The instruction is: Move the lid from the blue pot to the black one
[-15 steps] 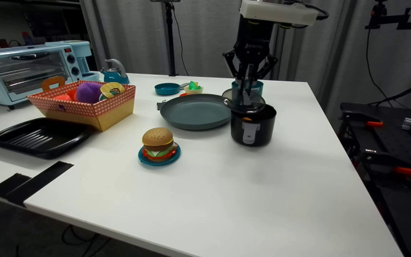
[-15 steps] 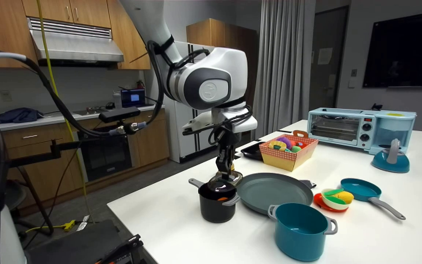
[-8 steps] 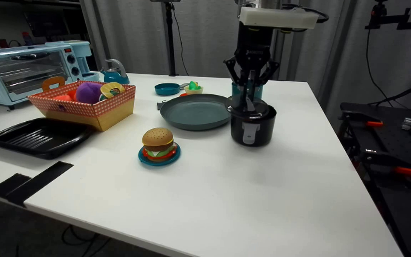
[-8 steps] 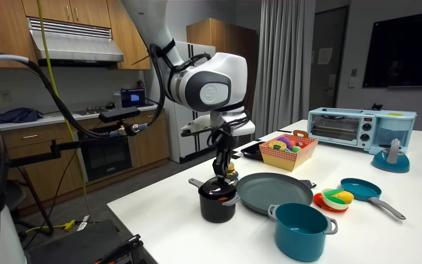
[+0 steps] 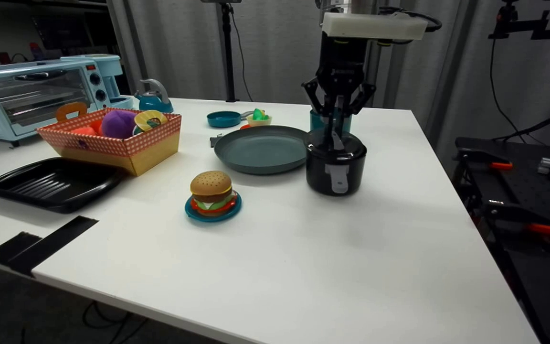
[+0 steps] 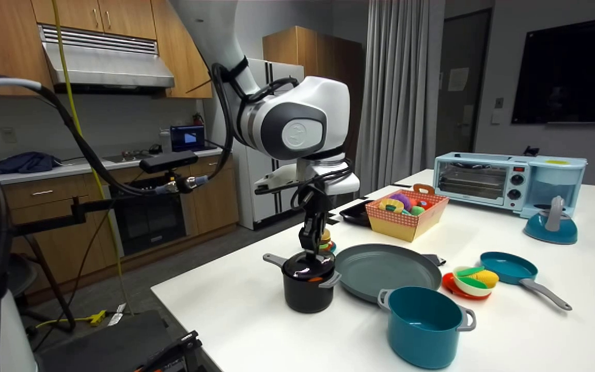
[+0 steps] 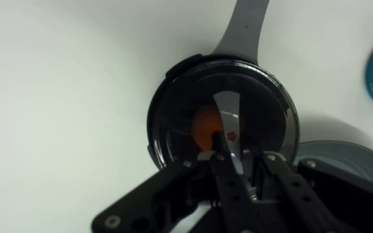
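The lid [image 5: 353, 145] is a round, glassy dark lid with a grey strap handle [image 7: 231, 106]. It lies nearly level over the mouth of the black pot [image 5: 320, 174], at its rim; I cannot tell if it is fully seated. In the wrist view the pot's rim [image 7: 152, 111] shows past the lid at the upper left. My gripper [image 7: 235, 145] points down over the pot, shut on the lid's handle. An orange round thing [image 7: 204, 127] shows through the lid inside the pot. The blue pot [image 6: 421, 330] stands lidless; in an exterior view my gripper partly hides it [image 5: 317, 122].
A large grey-blue plate [image 5: 260, 150] lies close beside the black pot. A toy burger [image 5: 211, 191] on a small blue dish, a gingham basket [image 5: 155, 148] and a black tray [image 5: 55, 186] stand farther off. A blue pan [image 6: 509, 266] and a food bowl [image 6: 475, 284] lie beyond the plate.
The lid, held tilted above the black pot's side a second ago, has come down, levelled and shifted over its mouth. The black pot has shifted slightly. The gripper stays on the handle.
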Controlling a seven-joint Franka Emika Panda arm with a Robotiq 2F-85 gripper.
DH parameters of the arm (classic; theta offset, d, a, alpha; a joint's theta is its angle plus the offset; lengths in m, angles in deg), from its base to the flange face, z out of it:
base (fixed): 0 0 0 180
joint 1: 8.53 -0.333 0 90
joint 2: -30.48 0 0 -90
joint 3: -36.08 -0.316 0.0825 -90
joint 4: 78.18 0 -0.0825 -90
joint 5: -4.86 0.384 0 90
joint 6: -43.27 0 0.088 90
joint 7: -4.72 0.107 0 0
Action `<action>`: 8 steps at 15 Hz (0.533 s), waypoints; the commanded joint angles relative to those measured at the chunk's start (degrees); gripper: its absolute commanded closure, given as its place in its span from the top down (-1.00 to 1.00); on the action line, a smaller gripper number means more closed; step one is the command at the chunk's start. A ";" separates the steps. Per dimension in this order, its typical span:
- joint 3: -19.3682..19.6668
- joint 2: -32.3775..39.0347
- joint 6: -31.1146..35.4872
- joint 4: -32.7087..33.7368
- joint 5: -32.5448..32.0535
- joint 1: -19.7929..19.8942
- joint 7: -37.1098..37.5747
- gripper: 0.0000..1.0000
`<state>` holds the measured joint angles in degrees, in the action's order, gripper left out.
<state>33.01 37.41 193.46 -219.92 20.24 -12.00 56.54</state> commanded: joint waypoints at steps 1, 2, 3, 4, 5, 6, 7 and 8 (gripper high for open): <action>0.00 -0.85 -0.60 -0.84 4.15 0.14 -0.99 -0.16; -0.04 -0.79 -0.64 -0.85 4.80 0.13 -1.08 -0.02; -0.08 -0.74 -0.53 -0.91 5.40 0.13 -1.20 0.13; -0.10 -0.71 -0.54 -0.91 5.80 0.12 -1.27 0.30; -0.10 -0.71 -0.55 -0.92 6.13 0.11 -1.29 0.43; -0.11 -0.73 -0.61 -0.91 6.27 0.09 -1.31 0.57; -0.11 -0.74 -0.64 -0.90 6.42 0.09 -1.31 0.74; -0.10 -0.77 -0.66 -0.88 6.51 0.09 -1.34 0.87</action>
<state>32.96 37.41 193.46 -220.52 24.28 -12.00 56.49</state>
